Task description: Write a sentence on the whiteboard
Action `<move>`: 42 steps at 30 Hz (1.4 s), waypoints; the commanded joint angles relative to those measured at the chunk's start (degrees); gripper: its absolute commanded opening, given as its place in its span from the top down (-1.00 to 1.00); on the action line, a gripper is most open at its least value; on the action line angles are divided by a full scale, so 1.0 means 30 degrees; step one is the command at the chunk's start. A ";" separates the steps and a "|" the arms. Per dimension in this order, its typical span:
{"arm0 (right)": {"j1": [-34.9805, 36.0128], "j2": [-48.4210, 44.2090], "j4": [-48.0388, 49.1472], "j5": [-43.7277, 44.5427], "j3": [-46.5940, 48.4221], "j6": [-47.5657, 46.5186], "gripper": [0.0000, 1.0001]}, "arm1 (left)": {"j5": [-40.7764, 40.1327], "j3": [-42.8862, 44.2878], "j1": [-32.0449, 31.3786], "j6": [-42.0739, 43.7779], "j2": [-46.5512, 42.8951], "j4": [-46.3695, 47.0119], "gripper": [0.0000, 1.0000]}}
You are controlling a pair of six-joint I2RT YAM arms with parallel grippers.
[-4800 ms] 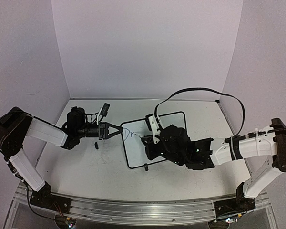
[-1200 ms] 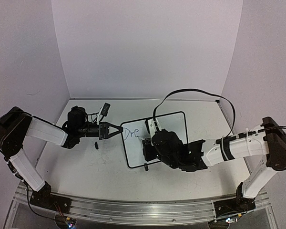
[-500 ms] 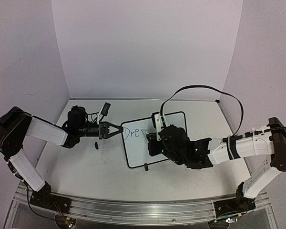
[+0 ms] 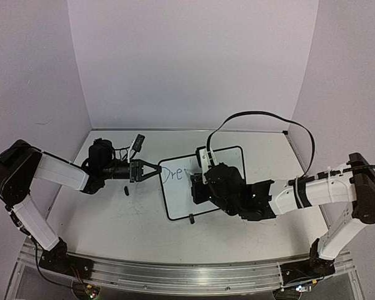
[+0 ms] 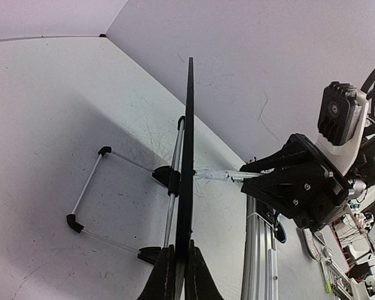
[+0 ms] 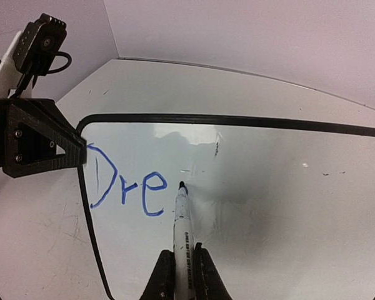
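The whiteboard (image 4: 230, 157) stands tilted at mid-table on its feet. My left gripper (image 4: 157, 170) is shut on its left edge; in the left wrist view the black frame (image 5: 189, 144) runs edge-on between the closed fingers (image 5: 164, 278). The sentence (image 6: 128, 186) reads "Dre" in blue at the board's upper left (image 4: 172, 174). My right gripper (image 6: 182, 275) is shut on a white marker (image 6: 183, 231). The marker's dark tip rests on the glossy board (image 6: 287, 187) just right of the "e". From above, the right gripper (image 4: 197, 187) hangs over the board's middle and hides part of it.
A thin wire stand (image 5: 112, 194) props the board from behind. A small black piece (image 4: 126, 190) lies on the table left of the board. A black cable (image 4: 262, 119) loops above the right arm. Purple walls enclose the table, and a metal rail (image 4: 175, 275) runs along the front.
The writing has grown from "Dr" to "Dre". My right gripper has shifted slightly left with the marker, its tip now just past the "e". The left arm has not moved.
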 commanded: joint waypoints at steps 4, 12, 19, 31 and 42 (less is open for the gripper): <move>-0.0127 0.0561 -0.0130 -0.0160 0.0946 -0.0486 1.00 | 0.0817 0.0586 -0.0122 -0.0235 -0.0392 -0.0044 1.00; 0.0232 0.0409 -0.0743 -0.0544 0.0165 0.0503 1.00 | 0.0776 0.0533 -0.0135 -0.0177 -0.0399 -0.0033 1.00; 0.0362 -0.0051 -0.1019 -0.0365 -0.0519 0.1071 1.00 | 0.0785 0.0533 -0.0125 -0.0176 -0.0401 -0.0063 1.00; 0.0049 -0.0047 -0.1067 0.1226 0.0399 0.0473 1.00 | 0.0801 0.0556 -0.0126 -0.0232 -0.0415 -0.0067 1.00; -0.0230 0.0038 -0.0827 0.1389 0.1047 -0.0301 1.00 | 0.0806 0.0522 -0.0134 -0.0172 -0.0451 -0.0104 1.00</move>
